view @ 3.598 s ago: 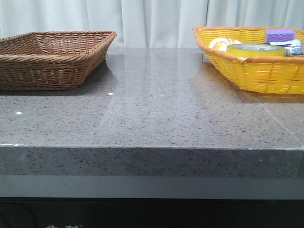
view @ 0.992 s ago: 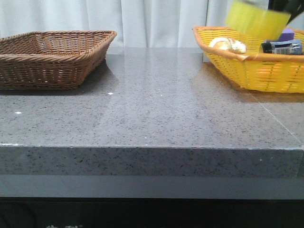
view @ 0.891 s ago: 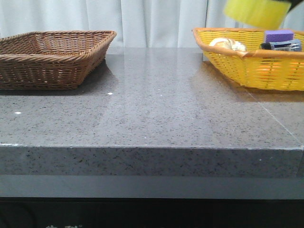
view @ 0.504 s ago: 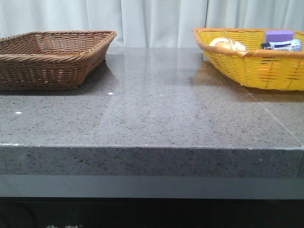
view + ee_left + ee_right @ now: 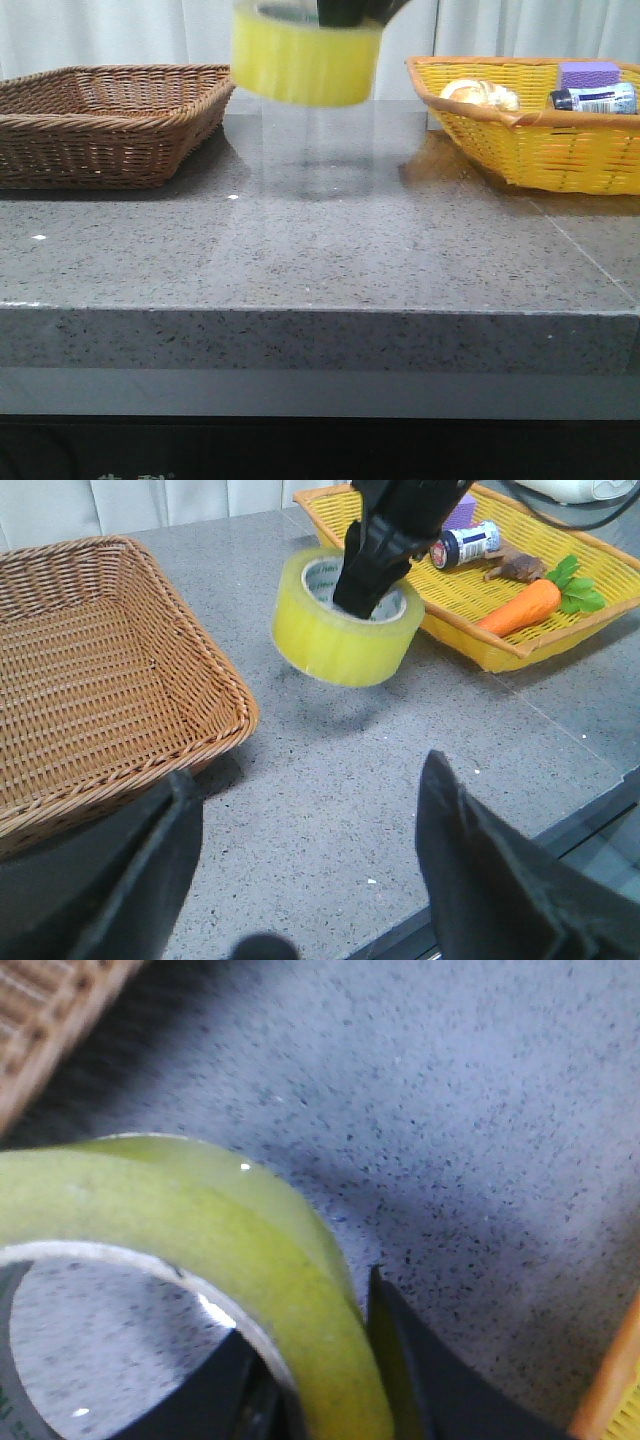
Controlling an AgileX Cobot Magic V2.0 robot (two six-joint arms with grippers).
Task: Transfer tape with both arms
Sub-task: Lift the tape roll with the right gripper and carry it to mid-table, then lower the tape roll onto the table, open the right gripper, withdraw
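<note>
The yellow tape hangs in the air over the middle of the grey table, between the two baskets. My right gripper is shut on its wall, one finger inside the ring and one outside, as the right wrist view shows on the tape. In the left wrist view the tape hangs from the right gripper, well ahead of my left gripper. The left gripper stands open and empty, well above the table.
A brown wicker basket stands at the left of the table. At the right, a yellow basket holds a small cream roll, a purple block, a bottle and a toy carrot.
The tape has been lifted out of the yellow basket, went out of view above, and has come back down at the table's middle, further left.
</note>
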